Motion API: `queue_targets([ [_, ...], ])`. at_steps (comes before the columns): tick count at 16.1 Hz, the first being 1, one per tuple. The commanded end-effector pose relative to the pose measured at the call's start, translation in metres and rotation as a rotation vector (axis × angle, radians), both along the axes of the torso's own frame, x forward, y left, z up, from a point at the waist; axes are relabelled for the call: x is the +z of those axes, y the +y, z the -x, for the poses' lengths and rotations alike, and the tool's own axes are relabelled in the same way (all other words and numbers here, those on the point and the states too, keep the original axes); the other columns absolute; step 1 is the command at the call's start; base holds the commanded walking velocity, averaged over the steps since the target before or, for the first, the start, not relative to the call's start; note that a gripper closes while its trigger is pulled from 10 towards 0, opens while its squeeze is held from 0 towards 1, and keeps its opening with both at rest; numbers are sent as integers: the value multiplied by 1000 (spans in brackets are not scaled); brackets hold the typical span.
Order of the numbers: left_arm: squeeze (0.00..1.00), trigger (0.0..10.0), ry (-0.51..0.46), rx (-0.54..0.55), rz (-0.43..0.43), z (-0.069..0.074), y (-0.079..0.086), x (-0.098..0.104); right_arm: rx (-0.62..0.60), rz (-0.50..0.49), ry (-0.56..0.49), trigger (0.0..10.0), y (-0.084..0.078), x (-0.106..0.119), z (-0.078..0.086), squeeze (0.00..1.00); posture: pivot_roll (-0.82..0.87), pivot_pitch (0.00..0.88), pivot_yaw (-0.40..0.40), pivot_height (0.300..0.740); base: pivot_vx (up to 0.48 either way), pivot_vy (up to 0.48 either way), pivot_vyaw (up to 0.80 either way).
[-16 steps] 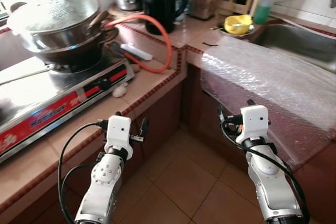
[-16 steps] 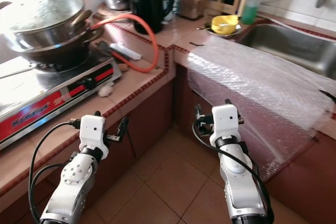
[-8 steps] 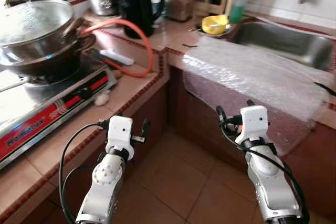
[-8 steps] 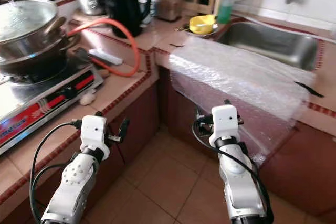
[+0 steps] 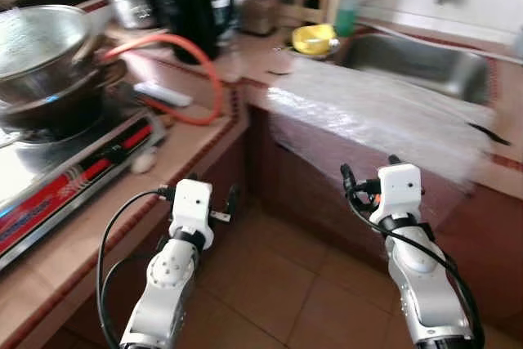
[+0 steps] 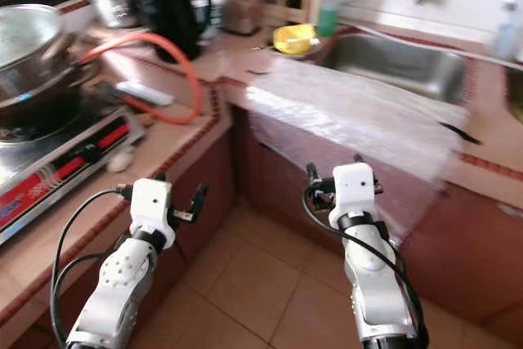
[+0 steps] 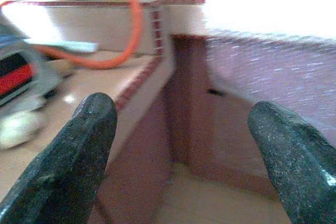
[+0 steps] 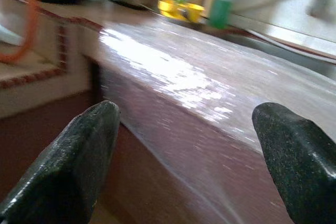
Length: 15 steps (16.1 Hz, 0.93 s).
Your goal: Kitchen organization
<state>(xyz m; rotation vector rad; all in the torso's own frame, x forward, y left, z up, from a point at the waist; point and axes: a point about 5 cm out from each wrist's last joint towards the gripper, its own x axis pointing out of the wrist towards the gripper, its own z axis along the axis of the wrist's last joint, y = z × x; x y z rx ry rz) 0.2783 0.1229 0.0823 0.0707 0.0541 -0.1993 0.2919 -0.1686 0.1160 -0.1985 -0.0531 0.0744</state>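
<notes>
Two grippers, left gripper [image 7: 178, 145] and right gripper [image 8: 186, 153], hang wide open and empty. The view has swung right since a second ago: the stove [image 5: 61, 181] slides off, the bubble wrap [image 6: 351, 112] draped over the counter edge beside the sink [image 6: 400, 63] centres ahead, likely the next target.

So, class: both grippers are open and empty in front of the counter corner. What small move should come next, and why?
Probably move the right gripper toward the clear bubble wrap sheet draped over the counter edge. Both it and the left gripper hang open at about counter height, and that sheet lies nearest.
</notes>
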Motion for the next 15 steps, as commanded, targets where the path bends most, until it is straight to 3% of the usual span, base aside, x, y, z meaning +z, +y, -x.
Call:
queue_targets([
  [1,0,10000,-14,2,-2,0,2,3,12,-1,-25,10000,2,6,0,0,-250,17,80,740,0,0,0],
  [3,0,10000,-11,0,1,1,1,2,9,-2,-7,10000,2,4,1,0,-250,18,78,740,0,0,-306],
  [15,0,10000,-24,13,0,0,1,5,8,-4,-6,10000,0,3,1,0,-252,19,80,740,0,0,-800],
])
